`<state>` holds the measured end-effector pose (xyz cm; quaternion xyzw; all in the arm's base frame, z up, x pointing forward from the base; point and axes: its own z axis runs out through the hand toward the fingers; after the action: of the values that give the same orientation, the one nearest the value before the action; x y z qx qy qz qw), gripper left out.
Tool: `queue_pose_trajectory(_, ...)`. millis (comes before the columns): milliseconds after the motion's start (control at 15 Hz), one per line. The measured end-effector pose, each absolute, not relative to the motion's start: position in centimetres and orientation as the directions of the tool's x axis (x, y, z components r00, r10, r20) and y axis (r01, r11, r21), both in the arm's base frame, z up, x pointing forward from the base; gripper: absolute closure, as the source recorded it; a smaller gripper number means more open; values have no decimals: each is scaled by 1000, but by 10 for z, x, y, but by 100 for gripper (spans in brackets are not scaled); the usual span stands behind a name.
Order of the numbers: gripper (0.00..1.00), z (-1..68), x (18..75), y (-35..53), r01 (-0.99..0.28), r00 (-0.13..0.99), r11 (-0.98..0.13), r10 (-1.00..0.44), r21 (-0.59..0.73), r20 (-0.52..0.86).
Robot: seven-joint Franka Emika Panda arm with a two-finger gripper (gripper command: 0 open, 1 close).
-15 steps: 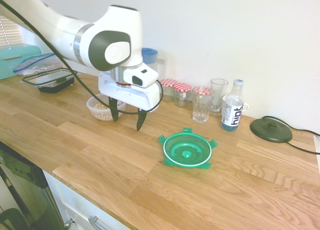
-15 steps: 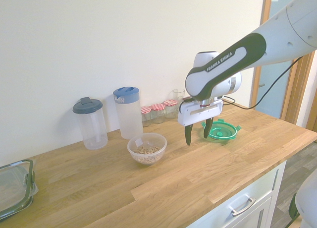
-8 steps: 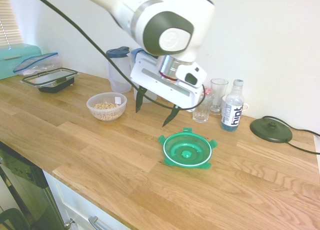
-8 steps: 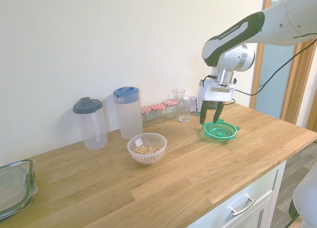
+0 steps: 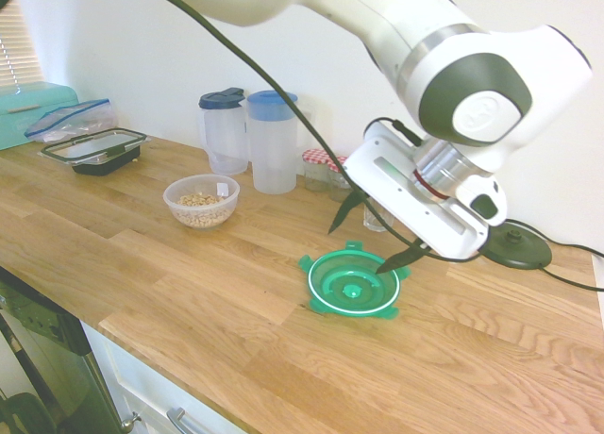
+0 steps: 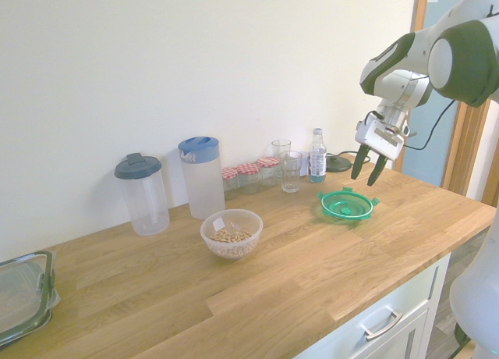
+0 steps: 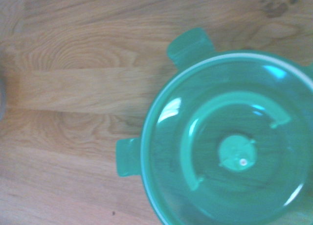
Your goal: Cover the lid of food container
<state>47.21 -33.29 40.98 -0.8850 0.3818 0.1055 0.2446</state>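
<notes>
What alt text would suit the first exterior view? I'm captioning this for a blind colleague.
A white robot arm's open gripper hovers over a round green plastic lid lying on a wooden countertop. Farther along the counter, a small round clear plastic bowl of beige nuts stands uncovered in front of two tall clear jugs with blue lids.

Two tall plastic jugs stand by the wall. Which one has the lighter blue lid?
The jug nearer the red-checked jars. Its lid is bright blue; the other jug, beside it, has a dark grey-blue lid.
</notes>
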Motion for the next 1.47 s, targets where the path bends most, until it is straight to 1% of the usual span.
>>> queue_pose_trajectory(200,0,392,479,-366,-750,661,-538,-644,-386,-386)
queue_pose_trajectory(333,0,374,488,-376,-760,649,-523,-648,-387,-399)
queue_pose_trajectory(733,0,354,510,-366,-750,661,-535,-623,-389,-418)
queue_pose_trajectory(1000,0,340,509,-363,-756,655,-530,-615,-384,-440)
queue_pose_trajectory(1267,0,327,501,-357,-741,671,-514,-567,-432,-477)
queue_pose_trajectory(1333,100,323,498,-356,-739,674,-514,-557,-436,-486)
queue_pose_trajectory(1467,100,316,494,-353,-740,672,-507,-548,-442,-498)
